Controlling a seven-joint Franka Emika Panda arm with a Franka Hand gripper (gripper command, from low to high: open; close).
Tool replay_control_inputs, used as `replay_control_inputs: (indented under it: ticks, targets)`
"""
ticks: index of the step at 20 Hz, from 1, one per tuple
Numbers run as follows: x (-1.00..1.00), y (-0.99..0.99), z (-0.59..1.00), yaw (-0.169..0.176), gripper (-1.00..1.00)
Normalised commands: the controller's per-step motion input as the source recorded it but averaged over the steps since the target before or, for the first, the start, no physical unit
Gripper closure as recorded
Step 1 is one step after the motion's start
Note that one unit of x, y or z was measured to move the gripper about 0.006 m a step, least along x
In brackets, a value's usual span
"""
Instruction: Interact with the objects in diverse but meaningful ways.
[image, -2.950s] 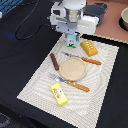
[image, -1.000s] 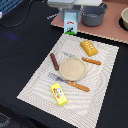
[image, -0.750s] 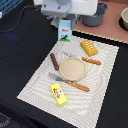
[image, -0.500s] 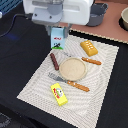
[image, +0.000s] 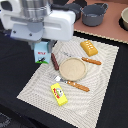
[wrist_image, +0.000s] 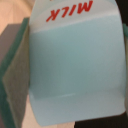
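- Change since half a second ago: arm and milk carton (image: 41, 52) have shifted further toward the exterior view's left and nearer the camera; the carton now sits at the placemat's (image: 37, 87) edge, half over the black table (image: 15, 75).
- Gripper (image: 41, 46): fingers visible on each side of the carton, below the white wrist housing; carton directly beneath it, and in the wrist view the carton (wrist_image: 75, 60), lettered "MILK", fills the frame at close range. Appears clamped on the carton; whether the carton touches the mat cannot be told.
- Brown sausage (image: 54, 61): just beside the carton, on the mat.
- Tan plate (image: 73, 68): beyond the sausage, nothing on it.
- Fork (image: 74, 84): along the plate's near rim.
- Knife (image: 92, 61): at the plate's far rim.
- Yellow box (image: 59, 94): near, toward the camera.
- Ridged orange-yellow block (image: 89, 48): well apart, past the plate.
- Grey pot (image: 94, 14): farthest, contents not visible.
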Motion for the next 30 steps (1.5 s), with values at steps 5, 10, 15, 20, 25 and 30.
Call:
replay_control_inputs:
  ticks: [5, 10, 15, 20, 25, 30]
  targets:
    - [0.25, -0.89, 0.0, -0.003, 1.0]
    - [0.26, -0.7, -0.06, -0.009, 1.0]
    - [0.47, -0.13, 0.1, 0.035, 1.0]
    - [0.39, -0.06, 0.01, 0.117, 1.0]
    - [0.31, -0.23, -0.08, 0.107, 1.0]
    - [0.18, -0.68, -0.14, 0.022, 1.0]
